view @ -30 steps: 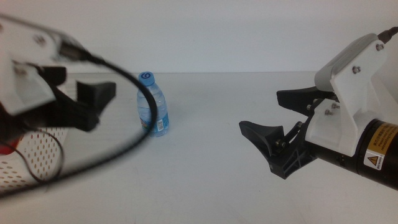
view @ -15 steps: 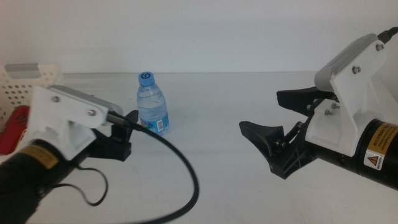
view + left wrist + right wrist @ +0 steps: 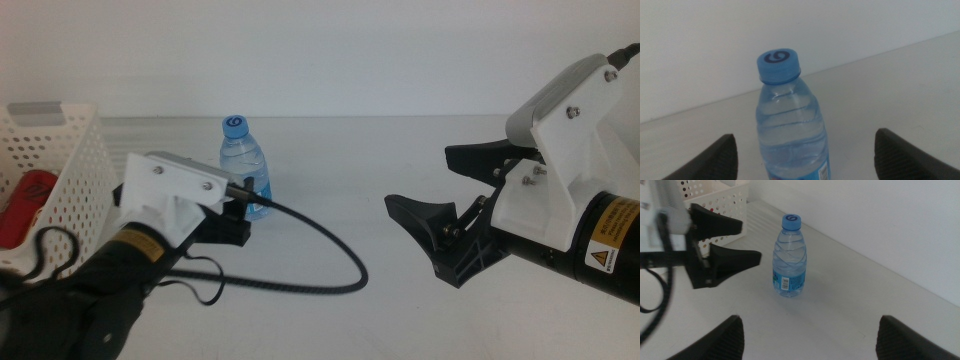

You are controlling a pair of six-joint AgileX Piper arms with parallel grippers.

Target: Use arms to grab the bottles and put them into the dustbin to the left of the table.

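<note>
Nearest, the left black two-jawed gripper (image 3: 232, 212) is spread wide, jaws flanking but not touching the small clear blue-capped water bottle (image 3: 246, 167), upright on the plain white tabletop (image 3: 340, 190). The right gripper (image 3: 450, 205) hangs open, well apart. The white perforated plastic dustbin (image 3: 70, 165) is seen leftward. Risk: an off-centre closure could tip the bottle.

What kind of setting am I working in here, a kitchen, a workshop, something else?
Most likely a lab test bench: a plain white tabletop against a bare white wall, holding only a small clear blue-capped water bottle and a white perforated plastic dustbin, with the left gripper and right gripper.
</note>
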